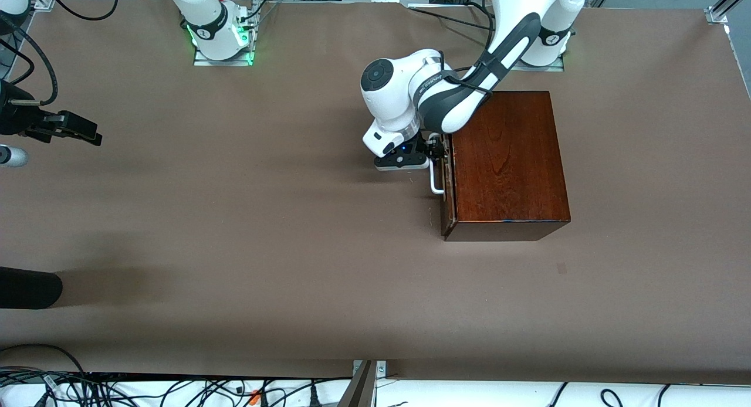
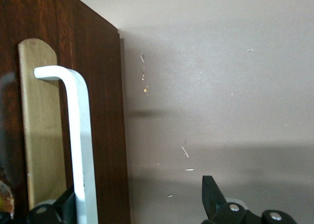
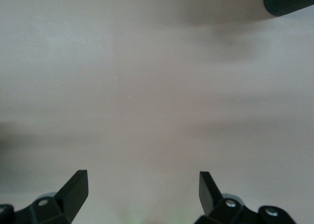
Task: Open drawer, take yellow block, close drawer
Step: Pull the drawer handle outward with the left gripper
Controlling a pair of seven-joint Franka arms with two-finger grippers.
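Observation:
The dark reddish-brown wooden box (image 1: 510, 160) stands near the left arm's base. Its drawer (image 1: 447, 184) faces the right arm's end of the table, and the dark front (image 2: 100, 111) sits close against the box. The white bar handle (image 1: 435, 181) (image 2: 81, 150) crosses a pale wood recess (image 2: 41, 126). My left gripper (image 1: 435, 148) (image 2: 140, 202) is open at the handle. One finger (image 2: 66, 204) is beside the bar and the other (image 2: 211, 194) stands well off over the table. The yellow block is hidden. My right gripper (image 1: 85, 132) (image 3: 143, 189) waits open over bare table at the right arm's end.
A black rounded object (image 1: 29, 287) (image 3: 289, 0) lies at the table's edge at the right arm's end, nearer the front camera than my right gripper. A grey cylinder (image 1: 12, 156) sits by that edge too. Cables (image 1: 176, 389) run below the front edge.

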